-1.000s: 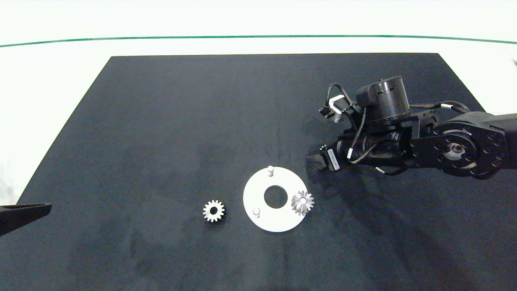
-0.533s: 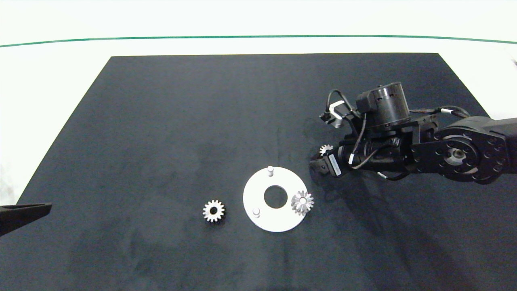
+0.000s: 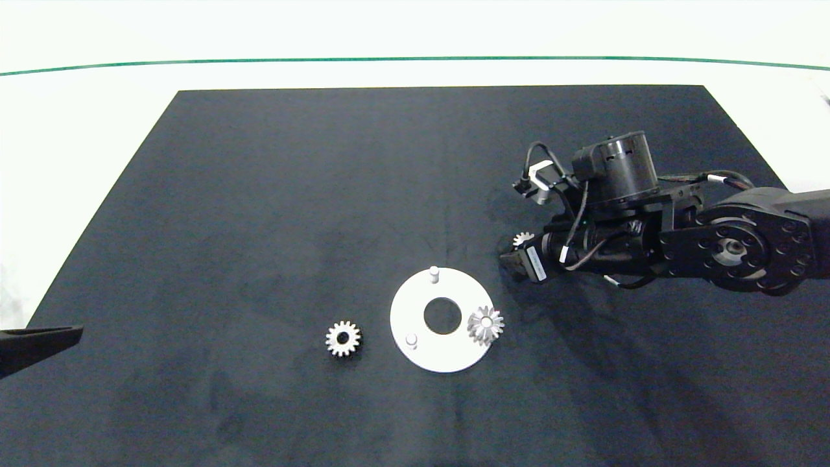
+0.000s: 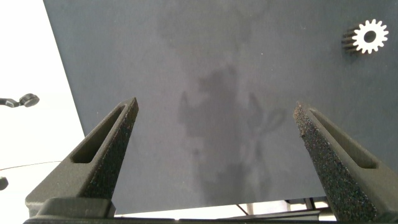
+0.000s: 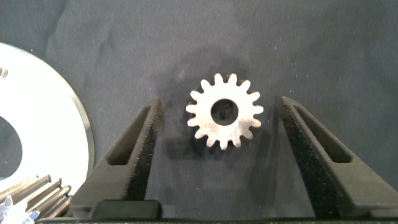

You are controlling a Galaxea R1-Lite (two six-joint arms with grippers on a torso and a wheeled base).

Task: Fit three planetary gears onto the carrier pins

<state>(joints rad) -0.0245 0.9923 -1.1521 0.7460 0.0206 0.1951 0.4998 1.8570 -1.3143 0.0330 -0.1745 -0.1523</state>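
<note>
Black mat [image 3: 292, 214] across the bench. Right arm in over its right edge, right gripper [image 5: 219, 127] spread wide around a gear [image 5: 224, 112] lying flat, touching neither finger; from above mostly hidden under the wrist, only a few teeth showing [image 3: 522, 239]. White disc [image 3: 425, 344] near the front edge: two bare carrier pins [image 3: 434, 273], a third covered by a seated gear [image 3: 486, 323]. Loose gear [image 3: 343, 338] just beside the disc. Left gripper [image 4: 214, 130] wide, empty, at the left edge, mostly cut off.

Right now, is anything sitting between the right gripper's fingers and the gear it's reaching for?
Nothing visible. The right gripper is open, its fingers either side of the loose gear lying flat on the black mat, with bare mat in both gaps.
</note>
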